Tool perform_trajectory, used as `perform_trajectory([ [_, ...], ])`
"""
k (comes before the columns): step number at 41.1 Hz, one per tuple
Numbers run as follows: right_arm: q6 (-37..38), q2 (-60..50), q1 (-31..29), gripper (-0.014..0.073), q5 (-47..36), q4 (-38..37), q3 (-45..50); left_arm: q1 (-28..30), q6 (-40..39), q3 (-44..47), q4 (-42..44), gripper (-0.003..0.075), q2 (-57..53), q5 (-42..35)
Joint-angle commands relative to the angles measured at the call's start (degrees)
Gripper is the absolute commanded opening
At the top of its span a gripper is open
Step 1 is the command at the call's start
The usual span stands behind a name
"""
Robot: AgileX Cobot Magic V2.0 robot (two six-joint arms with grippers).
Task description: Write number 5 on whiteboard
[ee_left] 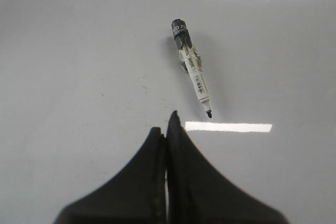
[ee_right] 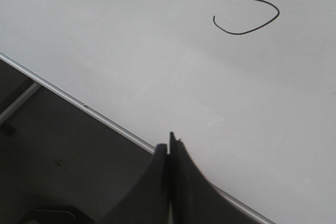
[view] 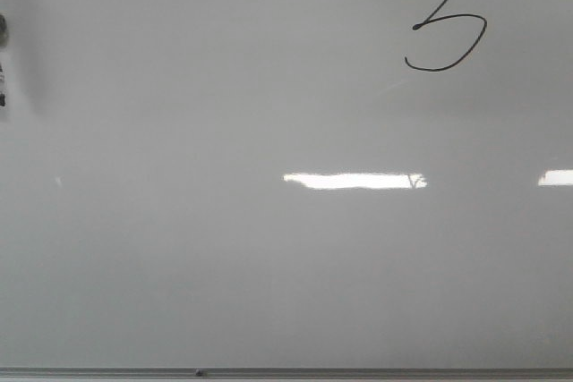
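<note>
**A 5 on the board, both grippers closed and empty**

The number 5 (view: 450,29) is drawn in thin black line in the far right part of the whiteboard (view: 269,266) as seen from the front. It slants, its top bar is a separate short stroke lying just off the upper end of the stem, and its belly is round and open. The right wrist view shows the same digit (ee_right: 251,9) on the glossy pale surface (ee_right: 157,51), well away from the board's thin grey frame strip (ee_right: 79,103), which crosses that picture on a slant with dark ground beyond it.

A marker (ee_left: 192,70) lies flat on the board in the left wrist view, uncapped, with a black end, a white labelled barrel and a dark tip. It lies apart from the left gripper (ee_left: 167,124), touched by neither finger. At the left edge of the front view a sliver of a dark object (view: 3,60) shows, too cut off to identify.

The left gripper's jaws are pressed together with nothing between them. The right gripper (ee_right: 169,142) also has its jaws together and empty, its tips over the frame strip at the board's edge.

Bright rectangular light reflections (view: 355,181) sit on the board's sheen.
</note>
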Motion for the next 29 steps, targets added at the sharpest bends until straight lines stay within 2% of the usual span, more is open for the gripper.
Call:
perform_trajectory([
  [1,0.0,0.0,-0.3,-0.0069,-3.7,0.3,-1.3,-0.4,-0.8,0.5,1.6,-0.0020,-0.9,-5.3],
  [14,0.0,0.0,-0.3,-0.0069,-3.7,0.3,-1.3,-0.4,-2.5,0.5,5.5,-0.0020,-0.9,-5.3],
  [29,0.0,0.0,-0.3,-0.0069,-3.7,0.3,-1.3,-0.3,-2.5,0.5,5.5,-0.0020,-0.9,-5.3],
])
